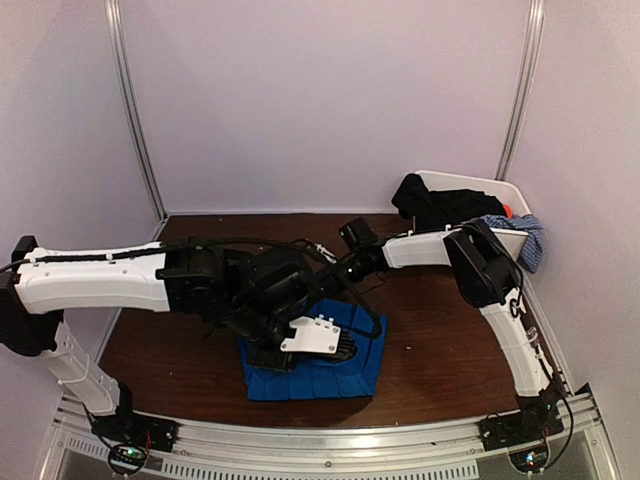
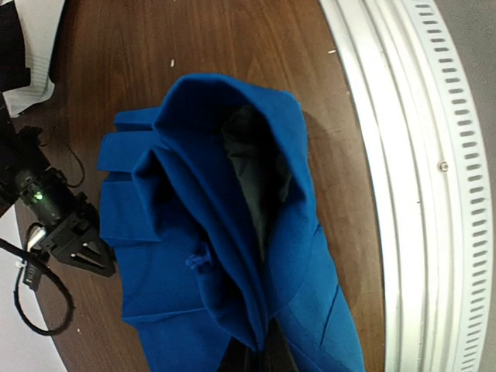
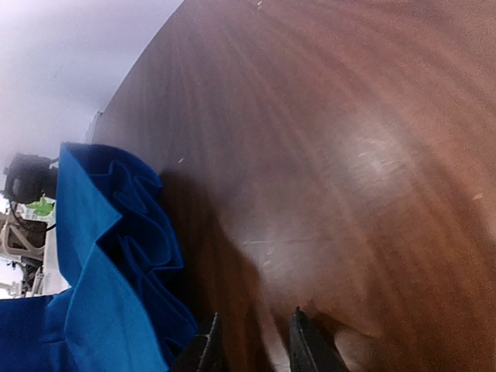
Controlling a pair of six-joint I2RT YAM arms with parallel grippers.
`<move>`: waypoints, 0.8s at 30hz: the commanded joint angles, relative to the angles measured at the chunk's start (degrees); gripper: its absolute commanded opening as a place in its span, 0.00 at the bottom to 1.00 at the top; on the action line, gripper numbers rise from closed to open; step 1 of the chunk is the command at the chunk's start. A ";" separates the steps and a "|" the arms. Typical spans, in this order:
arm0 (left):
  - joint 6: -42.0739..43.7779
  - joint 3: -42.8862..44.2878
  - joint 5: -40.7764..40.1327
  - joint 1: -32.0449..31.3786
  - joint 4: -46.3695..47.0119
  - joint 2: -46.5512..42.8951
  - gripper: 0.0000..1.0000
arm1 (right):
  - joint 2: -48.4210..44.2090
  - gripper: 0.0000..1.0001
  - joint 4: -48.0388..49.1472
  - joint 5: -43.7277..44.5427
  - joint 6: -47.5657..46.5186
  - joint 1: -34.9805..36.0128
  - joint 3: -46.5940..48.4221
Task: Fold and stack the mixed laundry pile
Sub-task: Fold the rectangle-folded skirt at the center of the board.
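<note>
The bright royal-blue cloth garment (image 1: pixel 320 378) lies crumpled on the brown wooden table (image 1: pixel 440 340) near its front edge, and my left gripper (image 1: pixel 342 346) is pinched tight on a raised fold of it. My right gripper (image 3: pixel 254 346) hangs just beside it over bare wood, fingers slightly apart around nothing. The large black cloth garment (image 1: pixel 440 205), orange-red cloth (image 1: pixel 507 211) and blue-white speckled cloth (image 1: pixel 522 238) are heaped in the white rectangular plastic tub (image 1: pixel 478 183) at the far right corner.
</note>
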 commanded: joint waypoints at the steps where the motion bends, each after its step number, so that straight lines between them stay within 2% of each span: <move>1: 6.06 2.96 -2.31 4.01 4.82 2.71 0.00 | -0.59 0.29 -3.44 -3.21 -2.29 2.60 -4.92; 7: 12.06 2.98 -5.71 8.88 8.74 6.46 0.00 | -2.54 0.27 1.38 -7.45 -0.47 3.28 -10.02; 16: 19.13 0.52 -9.34 13.24 18.40 10.61 0.04 | -2.73 0.28 2.57 -8.90 0.62 3.77 -10.13; 18: 19.93 -0.15 -10.77 13.71 20.59 11.36 0.09 | -2.78 0.28 2.24 -8.07 1.22 3.59 -9.08; 20: 20.18 -0.64 -12.90 13.90 22.55 11.64 0.18 | -3.17 0.37 2.70 -6.25 2.80 2.91 -8.25; 24: 19.07 -1.20 -15.17 13.96 24.81 9.81 0.34 | -5.99 0.44 6.17 -0.61 8.54 -0.85 -8.16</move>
